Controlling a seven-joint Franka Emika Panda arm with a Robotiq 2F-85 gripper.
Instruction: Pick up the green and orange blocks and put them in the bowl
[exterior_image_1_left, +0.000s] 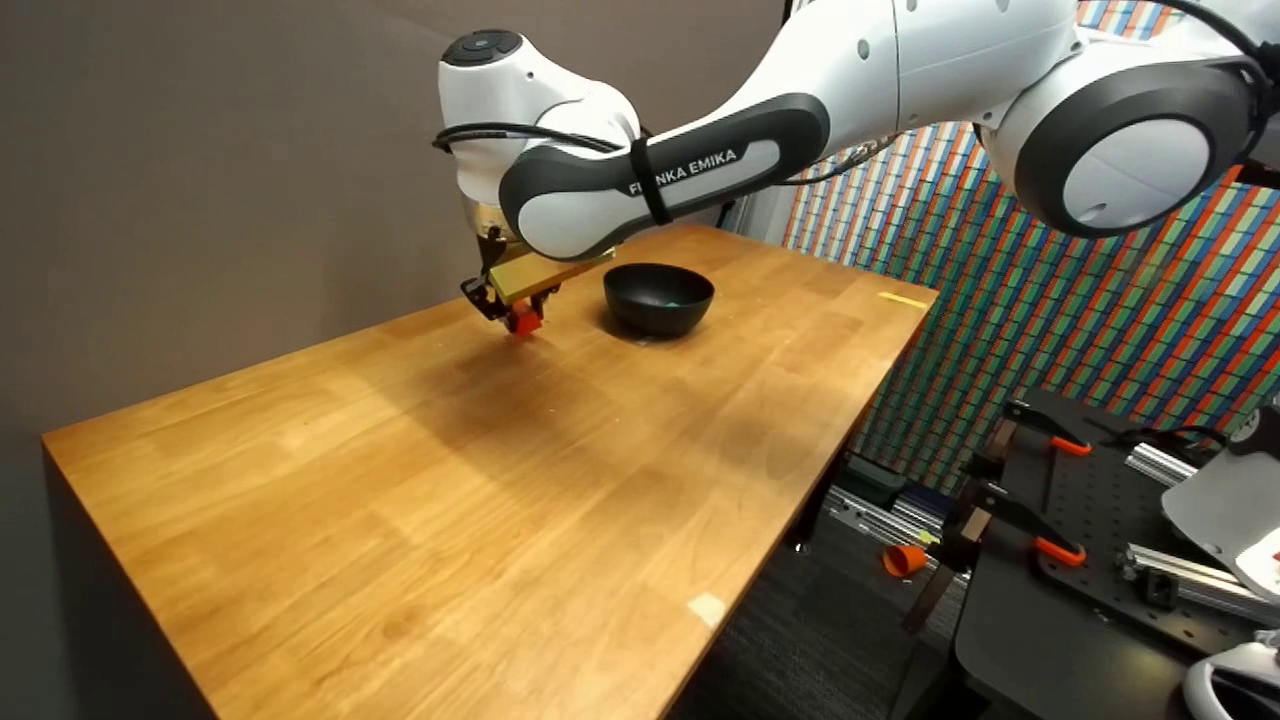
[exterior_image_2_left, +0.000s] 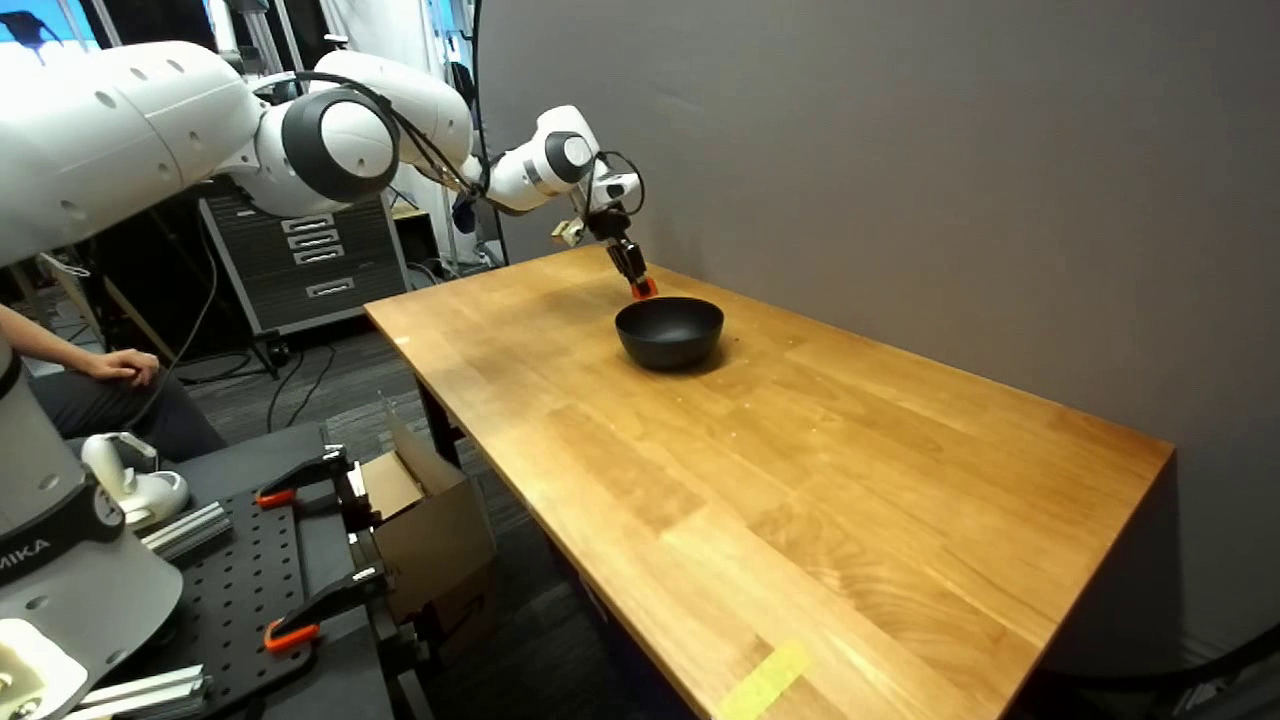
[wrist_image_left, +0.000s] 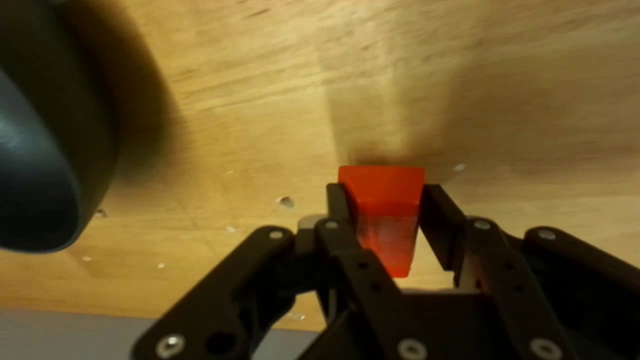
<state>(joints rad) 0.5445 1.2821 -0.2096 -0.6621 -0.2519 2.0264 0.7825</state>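
Gripper (wrist_image_left: 384, 220): closest in my wrist view, two black fingers (wrist_image_left: 441, 220) pinching from either side.
Orange-red block (wrist_image_left: 382, 192): held between those fingers, its end poking out past them; just above or touching the table (exterior_image_1_left: 450, 520), I can't tell which.
Black bowl (exterior_image_1_left: 652, 322): upright on the table, near the block but apart from it, cut off at the left edge of my wrist view.
Green patch (exterior_image_1_left: 672, 304): inside the bowl in an exterior view, too small for me to make out its shape.
Table: wooden, along a grey wall (exterior_image_2_left: 900, 190), with yellow tape (exterior_image_2_left: 765, 680) near one end.
Arm (exterior_image_1_left: 700, 165): stretches out over the table in both exterior views.
Side stand (exterior_image_1_left: 1020, 620): dark, carrying a perforated plate (exterior_image_2_left: 245, 570) and orange-tipped clamps (exterior_image_2_left: 335, 597).
Cardboard box (exterior_image_2_left: 430, 540): open, between stand and table.
Orange cup (exterior_image_1_left: 903, 560): down on the floor in an exterior view.
Drawer cabinet (exterior_image_2_left: 310, 255): beyond the table in an exterior view.
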